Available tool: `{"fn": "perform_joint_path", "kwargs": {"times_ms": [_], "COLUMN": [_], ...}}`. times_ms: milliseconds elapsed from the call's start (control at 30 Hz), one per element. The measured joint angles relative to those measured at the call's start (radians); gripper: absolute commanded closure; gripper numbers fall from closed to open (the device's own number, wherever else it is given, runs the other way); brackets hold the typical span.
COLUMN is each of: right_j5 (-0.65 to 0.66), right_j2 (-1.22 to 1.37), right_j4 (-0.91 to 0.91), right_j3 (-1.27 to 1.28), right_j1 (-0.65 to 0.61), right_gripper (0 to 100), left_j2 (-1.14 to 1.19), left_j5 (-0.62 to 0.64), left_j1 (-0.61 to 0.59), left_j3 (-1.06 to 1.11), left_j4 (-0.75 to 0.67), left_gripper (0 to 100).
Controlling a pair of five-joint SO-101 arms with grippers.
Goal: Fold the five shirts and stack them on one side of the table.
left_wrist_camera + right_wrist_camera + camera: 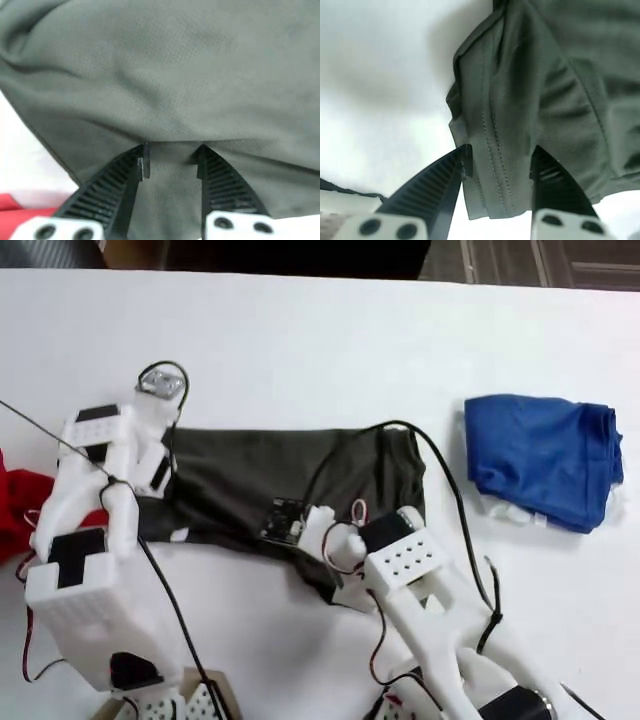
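A dark grey shirt [250, 485] lies as a long folded strip across the middle of the white table [320, 340]. My left gripper [171, 157] is at the strip's left end, open, its fingertips [141, 162] either side of a patch of grey cloth [170, 75]. My right gripper [499, 161] is at the strip's near right corner, open, with the stitched hem [495, 150] lying between its fingers. A folded blue shirt [545, 460] rests at the right side. A crumpled red shirt [12, 510] pokes in at the left edge, behind the left arm [95, 530].
Black cables [440, 475] loop from the right arm [440, 620] over the grey shirt's right end. A small circuit board [282, 521] sits on that arm above the cloth. Bare white table stretches along the far side and between the grey and blue shirts.
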Motion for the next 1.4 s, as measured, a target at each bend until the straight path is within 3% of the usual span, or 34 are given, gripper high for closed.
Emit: {"fn": "perform_joint_path", "kwargs": {"times_ms": [233,400,733,1033,1233,1400], "right_j5": [-0.005,-0.051,-0.064,-0.068,-0.068,-0.063], "right_j2": [0.000,-0.002,0.003,0.239,0.279,0.293], "right_j4": [-0.041,-0.104,-0.140,-0.209,-0.206,-0.204], "right_j3": [0.092,0.138,0.173,0.074,0.021,-0.011], "right_j1": [-0.029,-0.038,-0.038,-0.034,-0.029,0.014], "right_gripper": [79.9,73.1,74.8,77.1,98.9,97.8], "left_j2": [0.000,0.000,0.000,0.000,0.000,0.000], "left_j5": [0.000,0.000,0.000,0.000,0.000,0.000], "left_j1": [0.000,0.000,0.000,0.000,0.000,0.000], "left_j3": [0.000,0.000,0.000,0.000,0.000,0.000], "left_j4": [0.000,0.000,0.000,0.000,0.000,0.000], "left_gripper": [82,82,82,82,82,82]}}
